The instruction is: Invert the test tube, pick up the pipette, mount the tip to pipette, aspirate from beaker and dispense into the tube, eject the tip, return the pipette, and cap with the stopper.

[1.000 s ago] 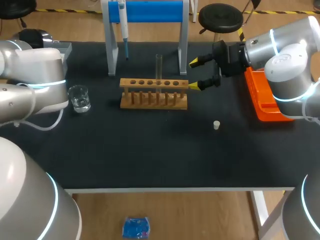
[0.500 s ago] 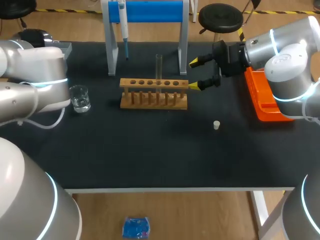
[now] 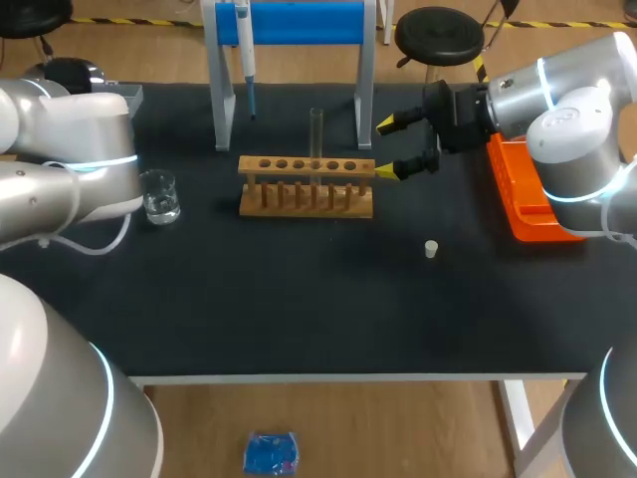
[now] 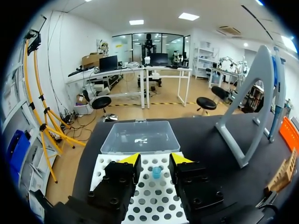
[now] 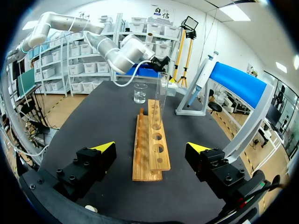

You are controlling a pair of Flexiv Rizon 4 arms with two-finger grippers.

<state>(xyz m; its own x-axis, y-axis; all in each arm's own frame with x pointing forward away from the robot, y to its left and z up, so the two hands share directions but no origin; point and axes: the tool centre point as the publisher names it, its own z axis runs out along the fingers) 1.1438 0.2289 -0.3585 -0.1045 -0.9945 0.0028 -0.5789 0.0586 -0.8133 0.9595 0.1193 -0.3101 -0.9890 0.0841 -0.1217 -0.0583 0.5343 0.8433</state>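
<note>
Fingers spread wide on right gripper [image 3: 384,147], nothing between them; hovers just off the right end of wooden rack [image 3: 307,184], pointing along it. Test tube [image 3: 317,134] upright in a rack hole, well ahead of those fingers, untouched. Fingers of left gripper [image 4: 155,159] also apart, gripping nothing, over white perforated tip box [image 4: 154,198]; one blue tip [image 4: 156,172] seated in box, seen in the gap, not touched. Clear plastic box [image 4: 140,137] just ahead of tip box. Beaker [image 3: 157,194] near left arm [image 3: 70,159], left of rack. Pipette [image 3: 246,60] hanging on blue stand [image 3: 299,22] behind rack. Stopper [image 3: 431,249] alone on table [image 3: 299,319], front right of rack. Orange tray [image 3: 523,199] under right arm.
</note>
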